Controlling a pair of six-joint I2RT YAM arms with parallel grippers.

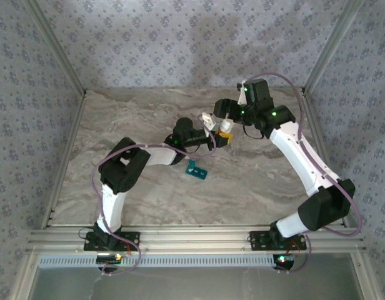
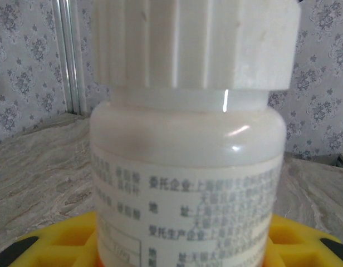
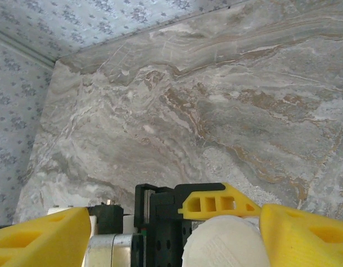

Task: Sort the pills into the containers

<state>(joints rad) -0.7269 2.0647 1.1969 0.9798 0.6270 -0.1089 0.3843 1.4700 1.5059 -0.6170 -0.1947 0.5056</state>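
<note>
The left gripper (image 2: pixel 180 253) is clamping the white bottle (image 2: pixel 182 144) low on its labelled body and holding it upright above the middle of the table (image 1: pixel 261 181). The right gripper (image 3: pixel 177 233) is hanging over the ribbed cap (image 3: pixel 227 245) with its yellow fingers (image 3: pixel 43 239) standing apart on either side and not pinching it.

The teal strip (image 1: pixel 196 169) is lying flat on the table, a little toward the near edge from the middle, just beside the left arm's wrist and well apart from the bottle. Its compartments are too small to read.

The bottle is probably going to feel light and stiff. Its glossy body is looking slippery, so the ribbed cap is the better place to grip and twist. The strip is likely light, rigid plastic that is going to skate on the smooth table. Taking it across its long sides seems safest.
</note>
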